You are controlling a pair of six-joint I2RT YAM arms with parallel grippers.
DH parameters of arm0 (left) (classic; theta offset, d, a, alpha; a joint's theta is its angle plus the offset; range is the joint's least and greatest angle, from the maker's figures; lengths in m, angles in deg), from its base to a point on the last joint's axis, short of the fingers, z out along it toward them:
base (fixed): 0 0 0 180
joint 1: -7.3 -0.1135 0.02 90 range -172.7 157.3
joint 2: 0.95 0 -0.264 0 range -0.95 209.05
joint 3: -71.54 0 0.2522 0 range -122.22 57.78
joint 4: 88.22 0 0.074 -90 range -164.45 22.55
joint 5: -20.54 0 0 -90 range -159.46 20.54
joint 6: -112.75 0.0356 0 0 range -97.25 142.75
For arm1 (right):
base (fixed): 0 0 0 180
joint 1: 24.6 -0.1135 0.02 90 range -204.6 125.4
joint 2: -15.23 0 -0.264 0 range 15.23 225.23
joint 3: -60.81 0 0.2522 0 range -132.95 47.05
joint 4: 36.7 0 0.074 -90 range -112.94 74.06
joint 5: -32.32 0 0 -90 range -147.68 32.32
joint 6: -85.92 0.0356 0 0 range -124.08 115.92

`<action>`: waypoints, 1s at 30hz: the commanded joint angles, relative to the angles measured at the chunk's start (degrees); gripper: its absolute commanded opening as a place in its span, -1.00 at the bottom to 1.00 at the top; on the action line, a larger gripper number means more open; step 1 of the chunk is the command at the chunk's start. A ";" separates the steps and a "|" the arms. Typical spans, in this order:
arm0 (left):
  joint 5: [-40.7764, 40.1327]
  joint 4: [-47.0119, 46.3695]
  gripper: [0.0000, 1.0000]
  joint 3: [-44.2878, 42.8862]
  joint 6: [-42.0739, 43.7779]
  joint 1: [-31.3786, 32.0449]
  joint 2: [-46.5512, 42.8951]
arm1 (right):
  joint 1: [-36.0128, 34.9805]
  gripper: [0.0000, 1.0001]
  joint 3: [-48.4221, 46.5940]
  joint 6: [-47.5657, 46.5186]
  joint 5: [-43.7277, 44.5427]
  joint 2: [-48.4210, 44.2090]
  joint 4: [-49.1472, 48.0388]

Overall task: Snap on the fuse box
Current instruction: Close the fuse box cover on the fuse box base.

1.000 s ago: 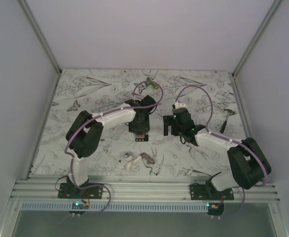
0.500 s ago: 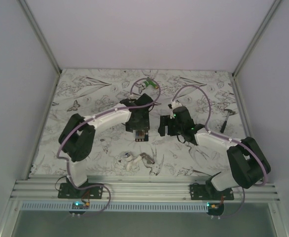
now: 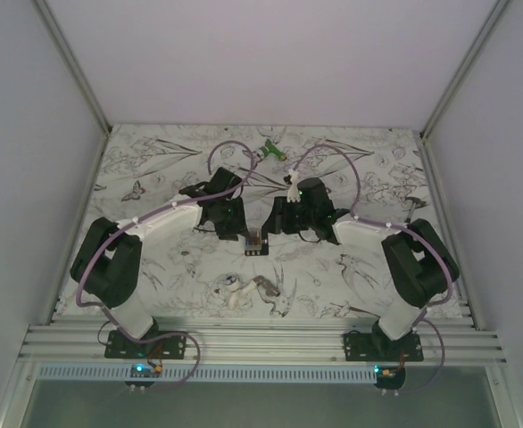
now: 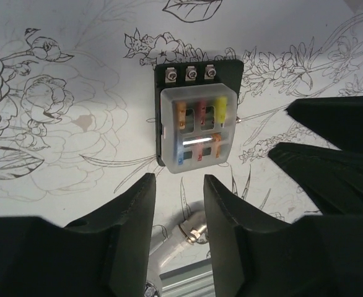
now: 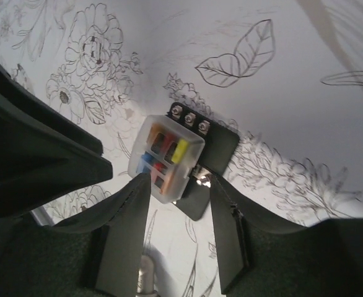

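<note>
The fuse box (image 3: 255, 242) lies flat on the flower-patterned table, a black base with three screws along one edge. A frosted clear cover (image 4: 197, 130) sits over its coloured fuses. My left gripper (image 3: 232, 229) hangs just to its left and my right gripper (image 3: 278, 224) just to its right. In the left wrist view the fuse box (image 4: 197, 124) lies just beyond my left gripper (image 4: 176, 189), whose jaws are partly open and empty. In the right wrist view my right gripper (image 5: 176, 189) is open at the near corner of the fuse box (image 5: 169, 158), holding nothing.
A green plastic object (image 3: 272, 152) lies at the back of the table. A white-and-grey clump of small parts (image 3: 244, 291) sits near the front. A small dark item (image 3: 415, 205) lies at the right. Enclosure walls stand on three sides.
My right arm has swung inward and my left arm has moved back left from over the fuse box, and they now flank the fuse box closely. Both pairs of jaws have narrowed from wide open.
</note>
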 commanded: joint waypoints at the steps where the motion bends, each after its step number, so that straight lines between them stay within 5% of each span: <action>1: 7.51 -4.56 -0.25 1.75 0.56 -2.63 1.13 | -1.16 -0.07 -3.69 3.20 -3.91 3.33 -2.13; 16: 12.02 -6.29 -0.38 2.49 -0.52 -4.54 7.90 | -2.13 -0.53 -6.08 4.17 -6.53 10.91 0.42; 30: 11.07 -7.44 -0.54 10.57 -4.04 -7.22 10.78 | -5.00 -0.71 -8.31 -1.67 -0.70 15.78 12.50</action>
